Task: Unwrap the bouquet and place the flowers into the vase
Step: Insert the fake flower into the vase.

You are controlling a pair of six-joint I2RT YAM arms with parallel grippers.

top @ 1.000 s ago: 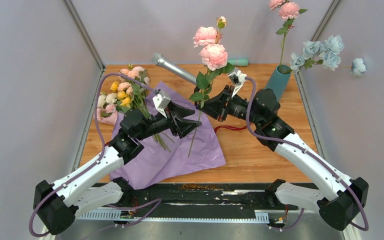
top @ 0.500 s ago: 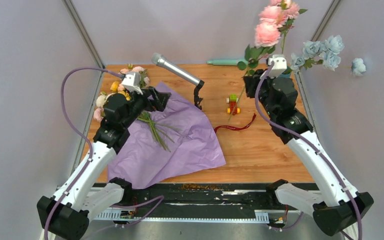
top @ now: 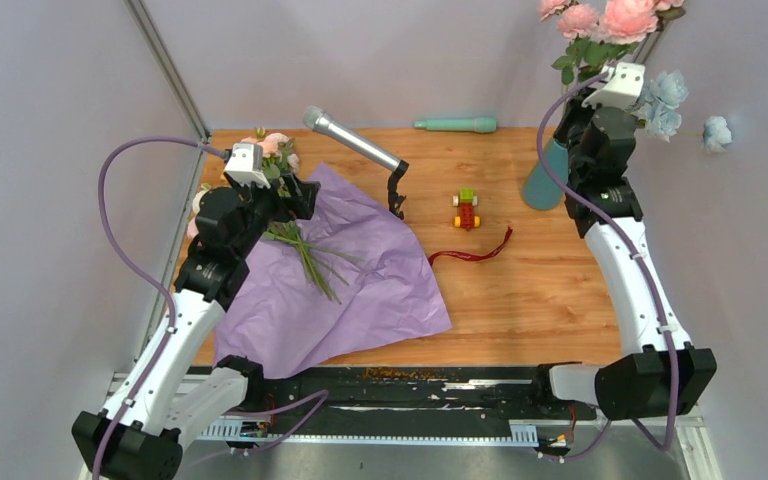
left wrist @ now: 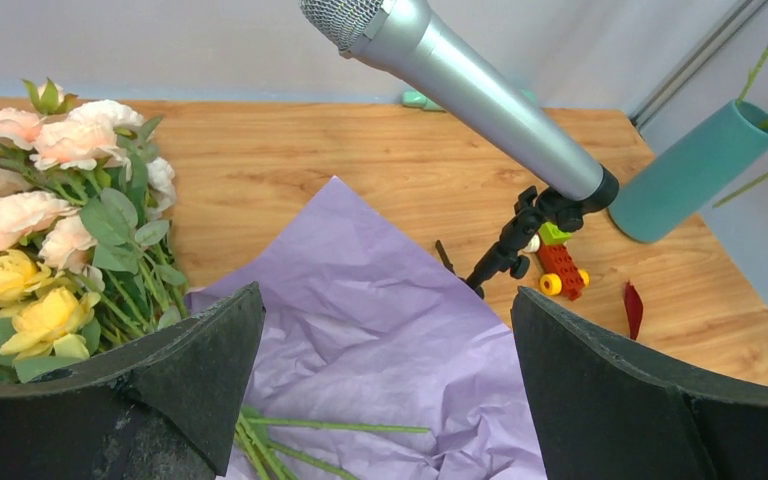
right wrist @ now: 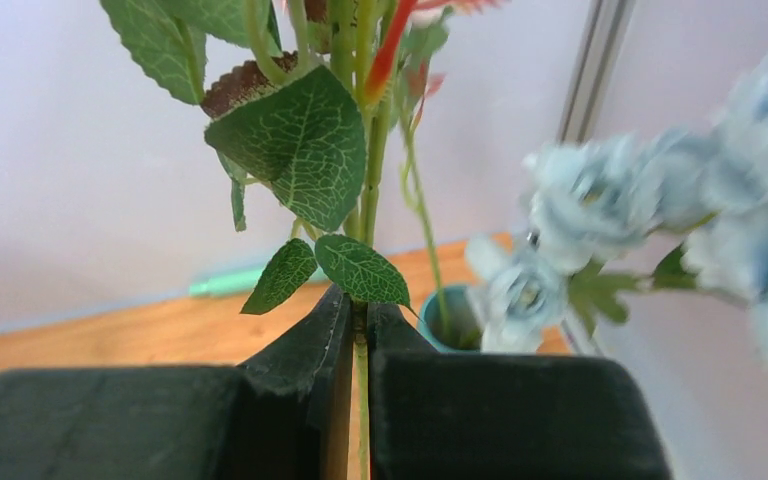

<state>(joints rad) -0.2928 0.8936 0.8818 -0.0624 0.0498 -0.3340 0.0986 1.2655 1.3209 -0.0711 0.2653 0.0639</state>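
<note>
We're seeing the paper wrap (top: 360,300) lying on the table's (top: 540,310) left half, with the bouquet (left wrist: 50,230) sitting at its far-left corner, heads toward the far edge and stems trailing nearer over the wrap. The left gripper (left wrist: 385,300) is hovering over that bunch. The microphone stand (top: 396,190) is standing at the wrap's far-right edge, the toy car (top: 467,209) to its right, and the ribbon (top: 472,253) is lying nearer than the toy, beside the wrap. The rod (top: 457,125) is lying along the far edge. The vase (top: 543,180) is standing far right, and the right gripper (right wrist: 358,310) is sitting above it with a rose stem (right wrist: 372,180) between its fingers.
</note>
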